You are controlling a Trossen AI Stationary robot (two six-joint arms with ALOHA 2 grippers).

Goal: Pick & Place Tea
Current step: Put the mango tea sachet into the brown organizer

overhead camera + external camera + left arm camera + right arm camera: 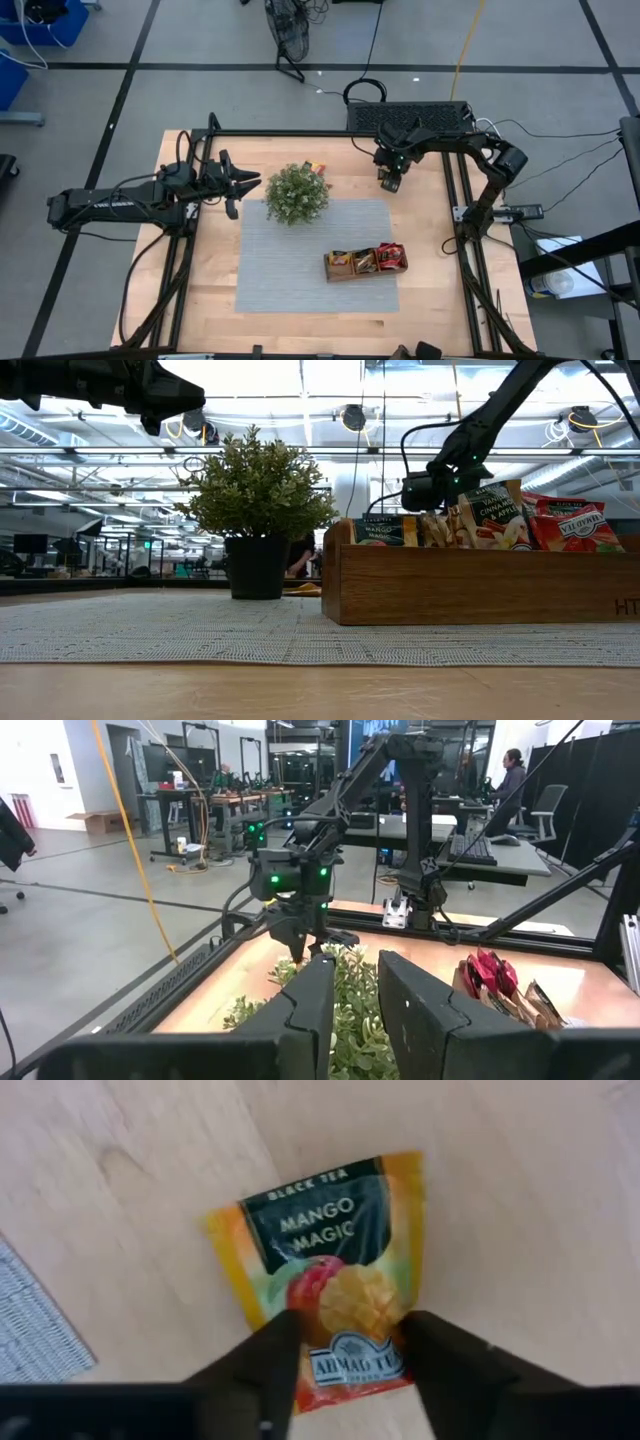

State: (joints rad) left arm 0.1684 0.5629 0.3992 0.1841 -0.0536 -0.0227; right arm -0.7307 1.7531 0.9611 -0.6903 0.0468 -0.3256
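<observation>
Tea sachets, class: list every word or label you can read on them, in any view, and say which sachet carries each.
"BLACK TEA", "MANGO MAGIC", "AHMAD TEA": on the orange sachet lying on the bare wood under the right gripper.
"MANGO MAGIC": on the green-fronted sachet at the wooden tray end, low view.
"VANILLA", "CINNAMON & APPLE": on the tall sachet in the tray.
Red sachets: print too blurred to read.
</observation>
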